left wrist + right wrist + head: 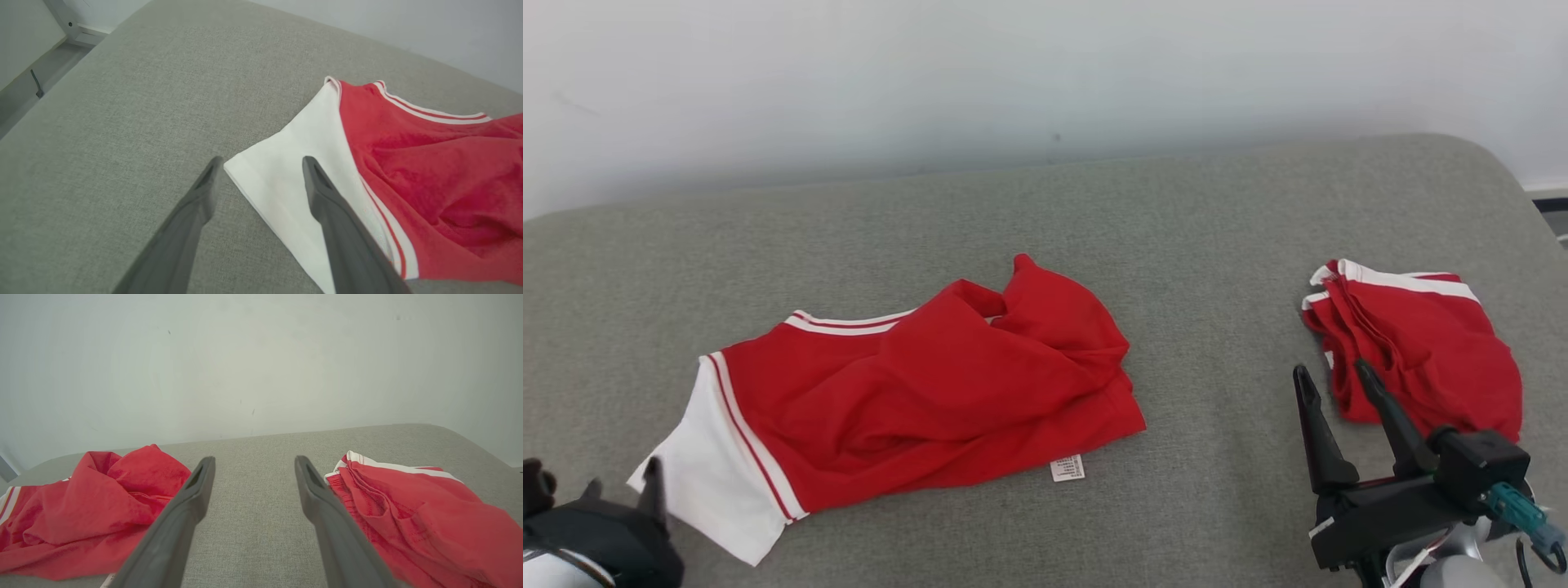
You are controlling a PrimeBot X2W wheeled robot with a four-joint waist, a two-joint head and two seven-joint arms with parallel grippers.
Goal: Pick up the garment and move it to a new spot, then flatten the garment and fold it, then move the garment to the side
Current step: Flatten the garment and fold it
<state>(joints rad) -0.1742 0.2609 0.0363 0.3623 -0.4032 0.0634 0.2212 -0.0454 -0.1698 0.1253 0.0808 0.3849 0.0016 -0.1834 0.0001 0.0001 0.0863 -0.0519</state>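
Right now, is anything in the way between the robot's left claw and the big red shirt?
No, nothing visible. The open left gripper sits right at the white sleeve of the red garment, one finger over it, the other over bare grey cushion. The other red bundle lies far right.

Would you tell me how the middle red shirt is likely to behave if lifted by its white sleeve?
Probably floppy: the shirt lies in soft folds, so it would likely hang limp from the sleeve. Likely light; the fabric looks thin. Pushed, it may bunch rather than slide on the coarse cushion.
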